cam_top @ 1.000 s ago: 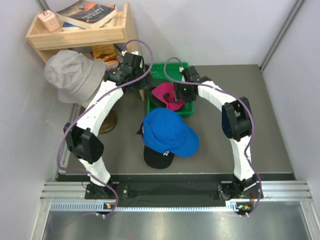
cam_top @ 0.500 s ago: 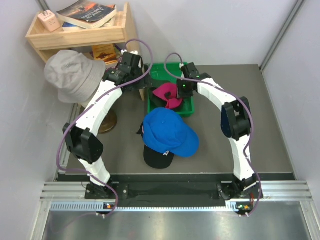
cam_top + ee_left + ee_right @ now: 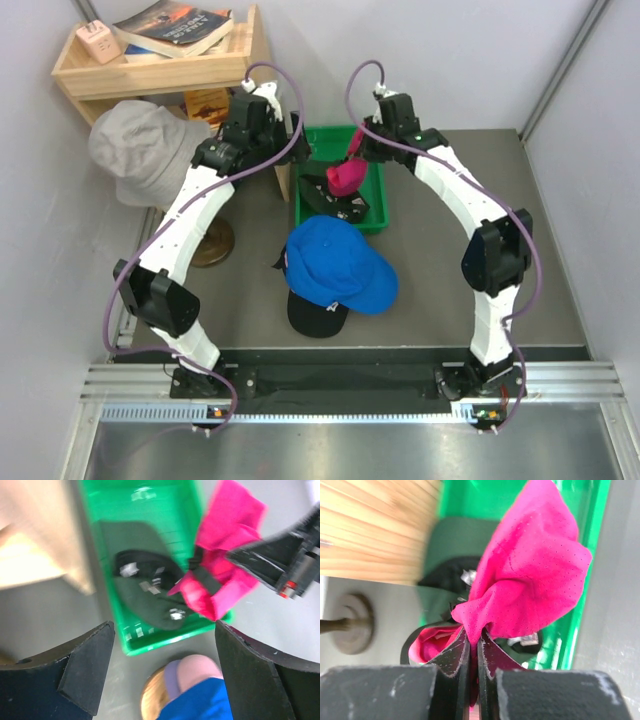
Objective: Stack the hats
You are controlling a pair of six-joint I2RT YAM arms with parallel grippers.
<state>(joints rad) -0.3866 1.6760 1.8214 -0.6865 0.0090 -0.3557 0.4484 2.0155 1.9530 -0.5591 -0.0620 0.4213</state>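
Magenta hat [image 3: 346,176] — bunched and hanging over the far half of the bin [image 3: 376,222], held by a fold of its crown. Right fingers [image 3: 462,655] are pressed tight on that fold, with no gap showing between them. Dark green hat [image 3: 142,590] lies in the bin beneath, untouched.

Just on the near side of the bin, on the desk [image 3: 450,290], sits the stack. Blue hat [image 3: 335,262] is on top and black hat [image 3: 318,318] shows under it. The edges of a pink hat [image 3: 197,666] and a lavender hat [image 3: 171,676] peek out below the blue.

Left fingers [image 3: 87,667] are spread wide, holding nothing, hovering by the bin's far left corner.

Step in hand, as I judge it: taking the magenta hat out of the bin for the stack, with the dark green one left to fetch. The next move calls for carrying it to the near side of the bin, over the blue hat, and lowering it centred. The cloth is crumpled — it may land folded or slip off, so the free arm may need to steady it.
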